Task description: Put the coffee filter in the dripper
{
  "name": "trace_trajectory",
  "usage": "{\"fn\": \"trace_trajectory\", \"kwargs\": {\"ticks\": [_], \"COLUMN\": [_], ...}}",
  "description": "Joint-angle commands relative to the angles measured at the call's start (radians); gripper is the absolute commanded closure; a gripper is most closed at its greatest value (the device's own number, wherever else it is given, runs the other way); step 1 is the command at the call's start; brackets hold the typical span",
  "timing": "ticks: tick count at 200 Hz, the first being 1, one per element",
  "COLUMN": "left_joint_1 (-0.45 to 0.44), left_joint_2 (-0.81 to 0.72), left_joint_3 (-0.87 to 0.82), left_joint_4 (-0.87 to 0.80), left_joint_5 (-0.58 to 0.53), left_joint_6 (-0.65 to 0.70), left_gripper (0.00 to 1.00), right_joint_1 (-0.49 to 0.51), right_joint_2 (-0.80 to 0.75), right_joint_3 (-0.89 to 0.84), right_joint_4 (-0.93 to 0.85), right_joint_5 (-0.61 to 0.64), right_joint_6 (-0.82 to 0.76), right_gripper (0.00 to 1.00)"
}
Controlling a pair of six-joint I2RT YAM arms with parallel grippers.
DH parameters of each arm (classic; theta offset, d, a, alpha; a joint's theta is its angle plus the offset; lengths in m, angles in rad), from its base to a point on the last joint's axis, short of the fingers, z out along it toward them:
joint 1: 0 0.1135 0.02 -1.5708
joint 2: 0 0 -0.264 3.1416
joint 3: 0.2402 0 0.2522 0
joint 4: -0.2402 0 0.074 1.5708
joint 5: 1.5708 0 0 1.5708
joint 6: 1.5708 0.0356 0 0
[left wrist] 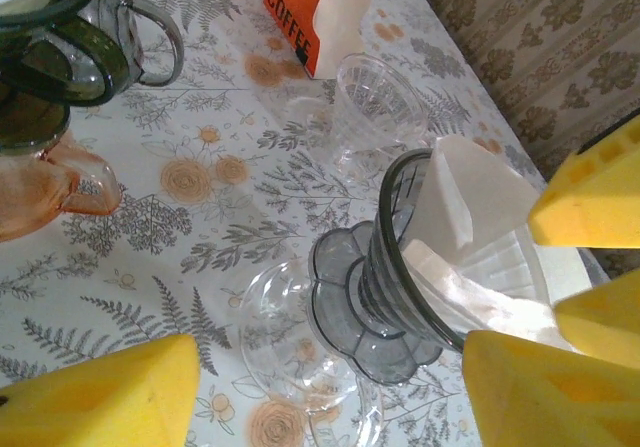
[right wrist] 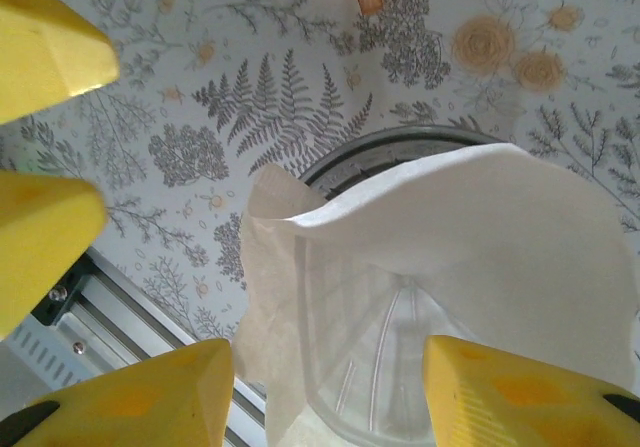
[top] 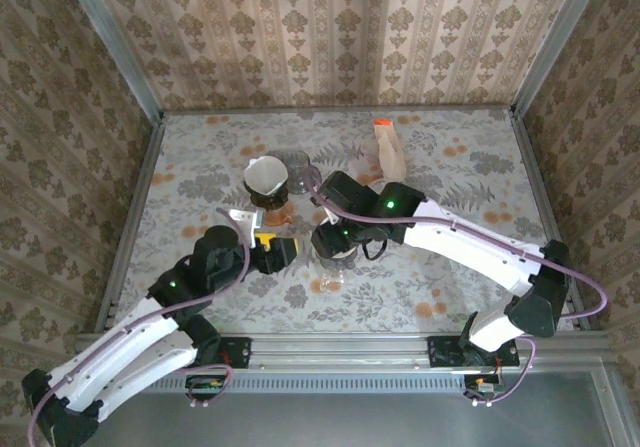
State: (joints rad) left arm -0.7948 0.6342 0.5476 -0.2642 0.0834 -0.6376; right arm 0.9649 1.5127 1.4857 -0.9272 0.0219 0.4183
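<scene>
A smoky grey dripper (left wrist: 385,267) stands upright on a clear glass (left wrist: 290,337) on the floral table. The white coffee filter (left wrist: 470,217) sits inside it, one folded edge sticking out past the rim. My left gripper (left wrist: 330,367) is open. Its yellow fingers are still short of the dripper, and the left one is well clear of it. From above, my right gripper (right wrist: 328,367) is open astride the filter (right wrist: 470,227) and the dripper's rim (right wrist: 380,147), pinching nothing. In the top view only the right gripper is over the glass (top: 330,279).
A green dripper with its own filter (top: 268,179) sits on an amber carafe (left wrist: 40,187) at the back left, beside a glass pitcher (top: 300,172). An orange coffee bag (top: 388,152) and a clear ribbed cup (left wrist: 375,97) lie behind. The table's front rail (right wrist: 100,307) is close.
</scene>
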Motion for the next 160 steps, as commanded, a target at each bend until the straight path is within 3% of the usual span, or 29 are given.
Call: {"fn": "trace_trajectory", "kwargs": {"ticks": [1, 60, 96, 160], "left_joint_1": [0.031, 0.070, 0.064, 0.049], "left_joint_2": [0.043, 0.170, 0.218, 0.249], "left_joint_3": [0.050, 0.096, 0.112, 0.110], "left_joint_4": [0.057, 0.129, 0.143, 0.164], "left_joint_5": [0.068, 0.158, 0.197, 0.240], "left_joint_6": [-0.019, -0.045, -0.038, -0.037], "left_gripper": [0.32, 0.43, 0.39, 0.36], "right_joint_1": [0.005, 0.005, 0.005, 0.000], "right_joint_2": [-0.045, -0.072, -0.077, -0.090], "right_joint_3": [-0.036, -0.119, -0.140, -0.174], "right_joint_4": [0.053, 0.131, 0.149, 0.179], "right_joint_5": [0.031, -0.010, 0.008, 0.001], "right_joint_6": [-0.010, -0.007, -0.001, 0.007], "right_gripper": [0.46, 0.66, 0.73, 0.76]}}
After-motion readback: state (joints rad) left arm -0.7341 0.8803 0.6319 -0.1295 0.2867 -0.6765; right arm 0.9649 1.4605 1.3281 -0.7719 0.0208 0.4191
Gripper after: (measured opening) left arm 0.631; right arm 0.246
